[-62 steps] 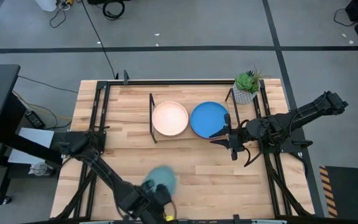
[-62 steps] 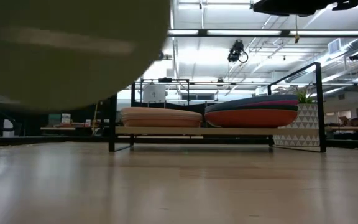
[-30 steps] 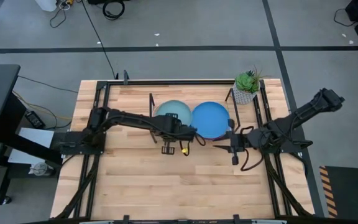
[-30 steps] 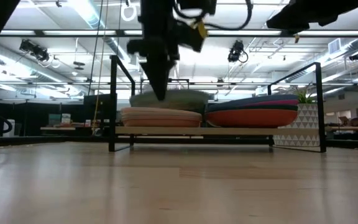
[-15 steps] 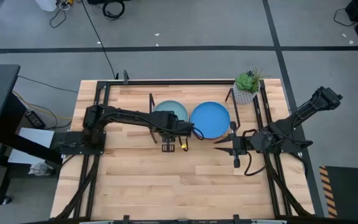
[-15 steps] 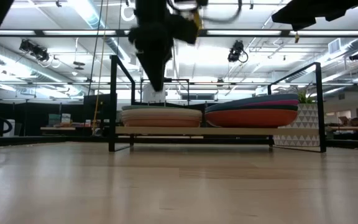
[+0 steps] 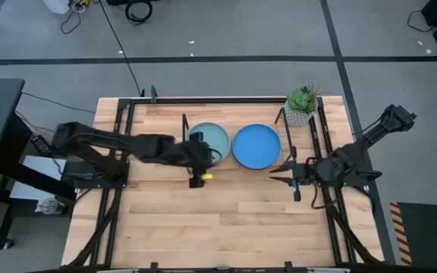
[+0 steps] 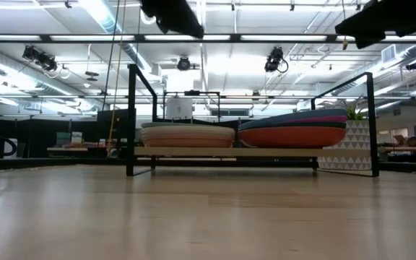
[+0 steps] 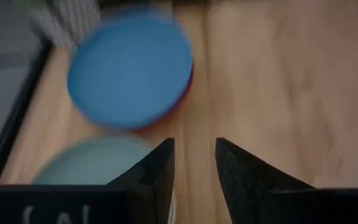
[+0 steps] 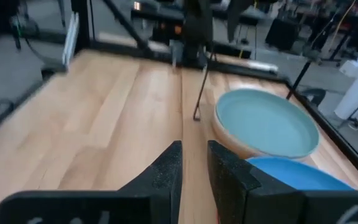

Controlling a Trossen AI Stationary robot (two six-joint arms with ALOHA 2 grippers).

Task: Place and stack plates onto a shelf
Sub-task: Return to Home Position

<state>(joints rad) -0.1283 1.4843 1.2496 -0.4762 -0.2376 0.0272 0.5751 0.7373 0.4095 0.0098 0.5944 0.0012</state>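
Note:
The shelf point(image 8: 226, 152) carries two stacks of plates. A light teal plate point(image 7: 209, 141) tops the left stack point(image 8: 186, 135), and a bright blue plate point(image 7: 256, 145) tops the right stack point(image 8: 295, 128). My left gripper point(image 7: 201, 161) hovers at the near edge of the left stack, raised above it. It is open with nothing between its fingers point(image 9: 160, 171). My right gripper point(image 7: 274, 168) hangs just to the near right of the blue plate and points toward the table's left. Its fingers point(image 10: 166, 168) stand a little apart and are empty.
A potted plant point(image 7: 300, 106) stands at the shelf's far right end. Black rails point(image 7: 120, 152) run along the table's left and right sides. Bare wood point(image 7: 218, 220) lies between the shelf and the table's near edge.
My left gripper has set the light teal plate on the left stack and let go. It has then risen and still hovers at the stack's near edge. My right gripper has drifted slightly toward the table's right edge.

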